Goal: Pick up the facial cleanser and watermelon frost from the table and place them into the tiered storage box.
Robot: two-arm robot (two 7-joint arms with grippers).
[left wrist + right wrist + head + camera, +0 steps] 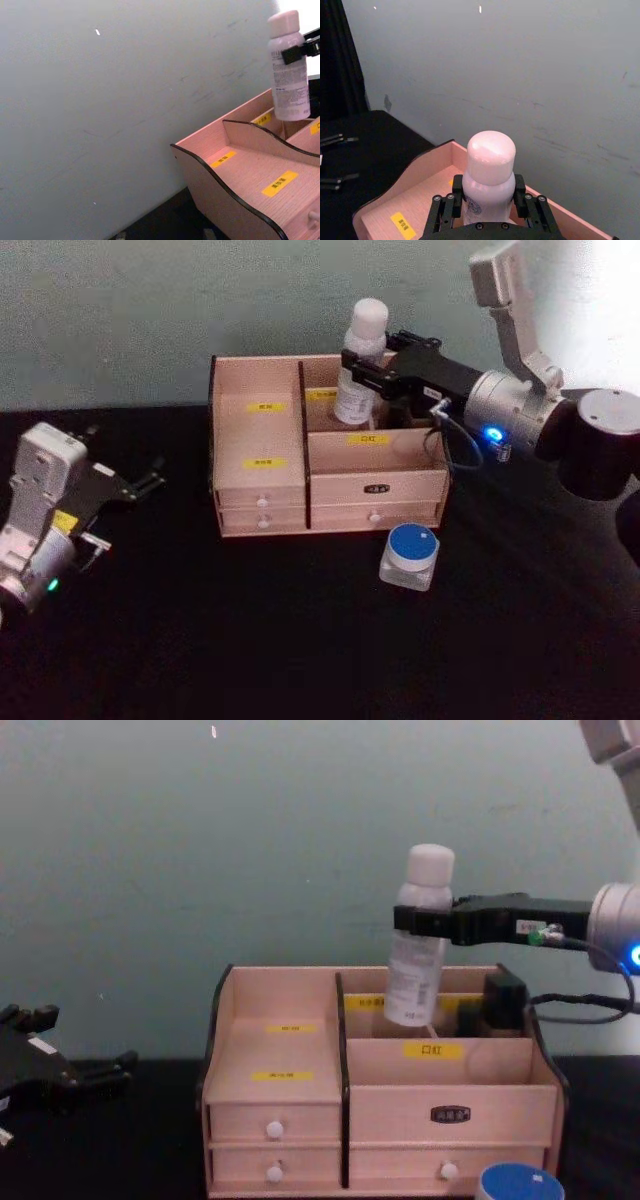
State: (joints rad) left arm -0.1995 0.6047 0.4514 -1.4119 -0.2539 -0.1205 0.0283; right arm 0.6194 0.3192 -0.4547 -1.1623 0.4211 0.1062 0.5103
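Nearest, the watermelon frost (410,555), a small clear jar with a blue lid, stands on the black table (300,650). It sits just before the tiered storage box (375,485), well below and robot-side of the jaws of the right gripper (365,375). Off to the left of the box, the left gripper (150,478) hangs low over the table, its jaws spread with nothing between them. Farther back, the right gripper reaches in from the right above the box, jaws clamped on the upper body of the facial cleanser (362,335), a white-capped bottle. The bottle hangs slightly tilted beneath the jaws, its base still above the rear right compartment, not touching the floor there.
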